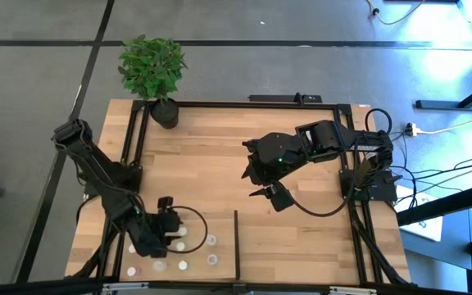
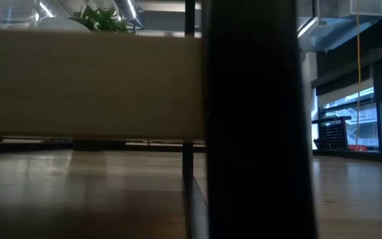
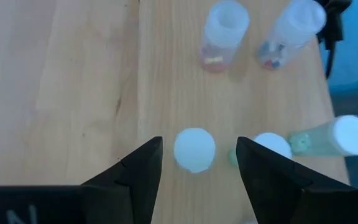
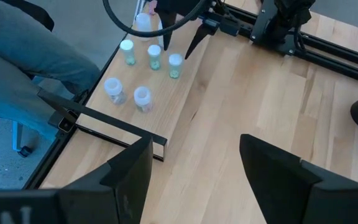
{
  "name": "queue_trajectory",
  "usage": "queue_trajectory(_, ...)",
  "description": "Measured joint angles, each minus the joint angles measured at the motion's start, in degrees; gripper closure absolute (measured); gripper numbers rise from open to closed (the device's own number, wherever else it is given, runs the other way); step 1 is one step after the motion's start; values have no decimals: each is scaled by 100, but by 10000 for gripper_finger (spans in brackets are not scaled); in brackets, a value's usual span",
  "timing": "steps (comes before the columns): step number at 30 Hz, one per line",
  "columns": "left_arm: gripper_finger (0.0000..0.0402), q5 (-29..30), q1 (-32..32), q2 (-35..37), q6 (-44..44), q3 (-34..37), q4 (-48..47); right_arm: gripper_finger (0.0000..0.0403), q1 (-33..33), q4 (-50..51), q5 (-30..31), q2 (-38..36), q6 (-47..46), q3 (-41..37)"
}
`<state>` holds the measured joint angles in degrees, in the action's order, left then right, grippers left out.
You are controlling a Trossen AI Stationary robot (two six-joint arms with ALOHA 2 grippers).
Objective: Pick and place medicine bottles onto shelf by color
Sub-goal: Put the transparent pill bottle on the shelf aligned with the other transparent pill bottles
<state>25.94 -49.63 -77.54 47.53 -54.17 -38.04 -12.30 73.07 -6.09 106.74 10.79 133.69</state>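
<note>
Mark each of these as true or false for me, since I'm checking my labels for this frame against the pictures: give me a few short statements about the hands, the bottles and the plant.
1. The left hand is open, with a white-capped bottle between its fingers. True.
2. The right hand holds a bottle. False: it is open and empty, over the middle of the shelf.
3. The potted plant stands at a far corner of the table. True.
4. All medicine bottles lie on their sides. False: several stand upright.
5. A person's leg shows beside the table. True.
</note>
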Motion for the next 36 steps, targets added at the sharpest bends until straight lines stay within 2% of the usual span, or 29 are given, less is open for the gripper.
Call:
queue_trajectory(8, 203, -9, 0, 326, 18, 0, 40, 160, 0, 0, 0, 0, 2, -2)
queue_trajectory(18, 203, 940, 247, 1250, -629, -2, -207, 160, -1, -1, 0, 0, 1, -2)
queue_trajectory(24, 203, 957, 671, 1573, -766, -2, -462, 160, 0, -2, 0, 0, 2, -2)
queue_trajectory(30, 203, 954, 958, 1575, -768, -2, -675, 160, 0, -229, -2, 0, -27, -2)
queue_trajectory(36, 203, 953, 1061, 1570, -987, -2, -661, 159, 3, -349, 43, 0, -1104, -2)
